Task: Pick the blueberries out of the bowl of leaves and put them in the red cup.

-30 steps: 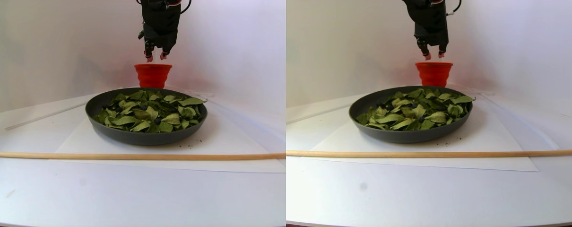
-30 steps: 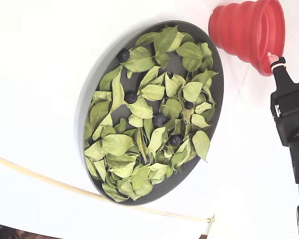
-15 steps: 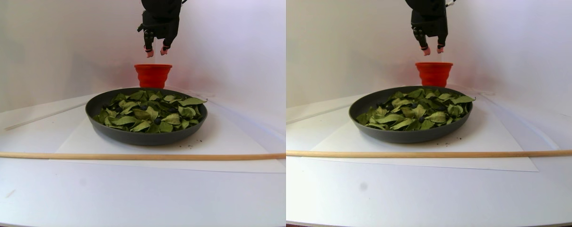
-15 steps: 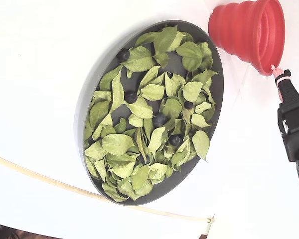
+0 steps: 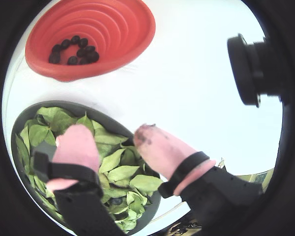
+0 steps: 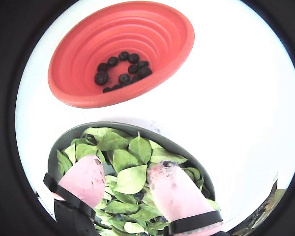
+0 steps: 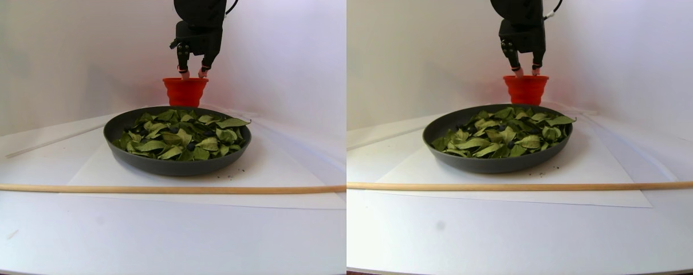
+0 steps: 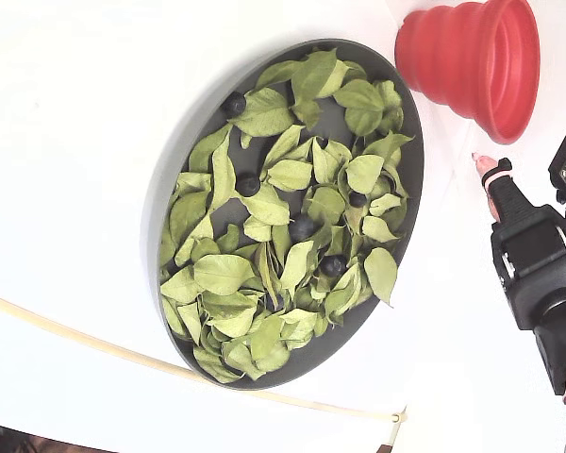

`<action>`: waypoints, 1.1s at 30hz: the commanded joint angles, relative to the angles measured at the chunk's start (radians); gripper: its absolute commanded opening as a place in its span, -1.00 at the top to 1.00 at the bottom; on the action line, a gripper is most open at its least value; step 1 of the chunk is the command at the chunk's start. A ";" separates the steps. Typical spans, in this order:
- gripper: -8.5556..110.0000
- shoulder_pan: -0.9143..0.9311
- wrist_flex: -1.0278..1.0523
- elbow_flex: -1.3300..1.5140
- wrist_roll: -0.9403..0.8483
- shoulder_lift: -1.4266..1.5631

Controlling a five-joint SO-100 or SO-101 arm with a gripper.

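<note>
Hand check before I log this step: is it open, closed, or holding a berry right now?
Hand: nearly closed, nothing between its pink fingertips; it hangs above the bowl of leaves.

My gripper (image 6: 125, 184), a black plastic two-finger pincer, fills the bottom of both wrist views. Each finger wears a rounded pale pink rubbery cover, speckled with dark stains near the tip, cinched by a thin black band where it meets the black finger body. At the upper right of a wrist view sits a round black lens barrel (image 5: 250, 70). A thin black cable (image 7: 228, 7) loops at the top of the stereo pair view.
</note>
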 commanded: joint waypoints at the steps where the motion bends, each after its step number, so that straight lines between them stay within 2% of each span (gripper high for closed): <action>1: 0.58 0.029 -0.002 -0.006 0.006 0.178; 33: 0.59 0.043 0.057 0.183 0.028 0.192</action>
